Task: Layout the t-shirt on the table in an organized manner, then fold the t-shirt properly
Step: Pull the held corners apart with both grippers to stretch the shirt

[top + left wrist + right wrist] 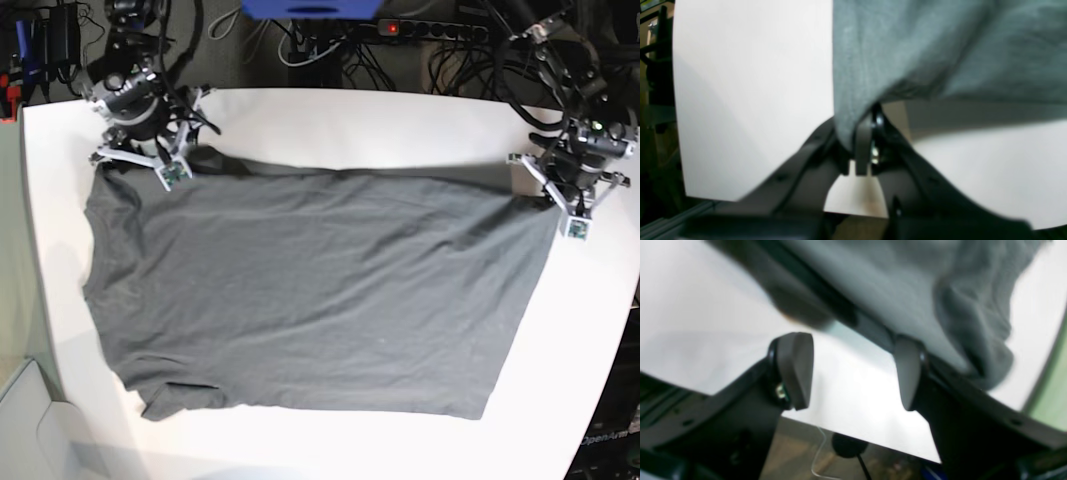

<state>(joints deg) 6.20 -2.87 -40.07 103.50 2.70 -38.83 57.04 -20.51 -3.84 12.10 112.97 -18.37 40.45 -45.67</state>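
Note:
The dark grey t-shirt (320, 290) lies spread nearly flat across the white table (350, 120), with its collar and sleeves toward the left of the base view. My left gripper (553, 203) is at the shirt's far right corner. In the left wrist view it (863, 146) is shut on a fold of the shirt (923, 50), which is raised a little off the table (740, 100). My right gripper (150, 165) is at the far left sleeve. In the right wrist view it (851, 371) is open, with one finger (908, 373) against the shirt's edge (907, 290).
Cables and a power strip (440, 28) lie on the dark floor past the far table edge. The right table edge (625, 300) is close beside my left arm. A pale panel (25, 420) stands at the table's near left corner.

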